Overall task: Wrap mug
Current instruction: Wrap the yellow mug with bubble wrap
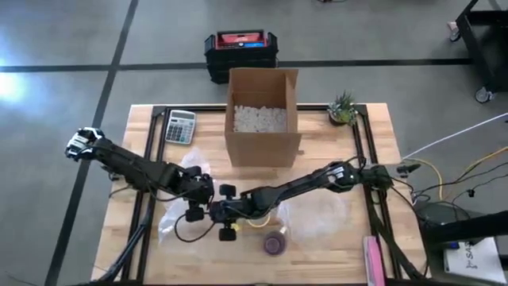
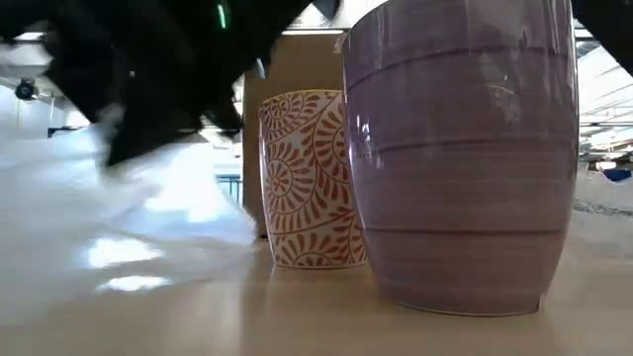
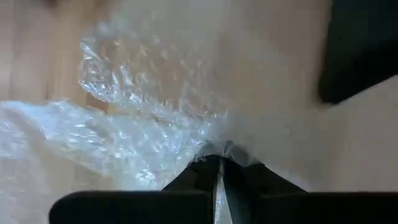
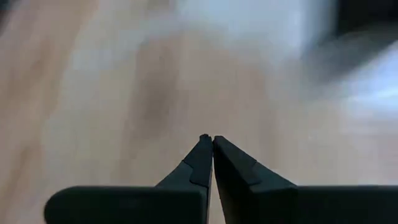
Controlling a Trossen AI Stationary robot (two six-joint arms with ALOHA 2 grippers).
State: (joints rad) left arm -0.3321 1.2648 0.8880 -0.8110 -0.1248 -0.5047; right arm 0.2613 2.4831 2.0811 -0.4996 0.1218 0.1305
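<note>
Looking down from above, we see both arms meeting low over the front middle of the surface (image 1: 317,151). The left tool (image 1: 193,208) sits on a sheet of bubble wrap (image 1: 176,214), and the right tool (image 1: 225,213) is just beside it, the two nearly touching. A purple mug (image 1: 275,243) stands on the surface near the front edge, a little to the right of both tools and apart from them.

From the left wrist we learn more: the left tool's fingers (image 3: 205,177) are pressed together on a gathered edge of the wrap, which fans out crumpled ahead of them. From the right wrist we see the right tool's fingers (image 4: 202,158) pressed together too; whether anything lies between their tips we cannot tell, and only blurred wood and pale film lie beyond.

The level view adds what the overhead one hides: a second cup (image 2: 312,178), white with an orange leaf pattern, stands upright just behind the purple mug, with wrap billowing to their left.

Farther back we see a cardboard box (image 1: 263,117) of white filler, a calculator (image 1: 180,126) and a small plant (image 1: 343,108).
</note>
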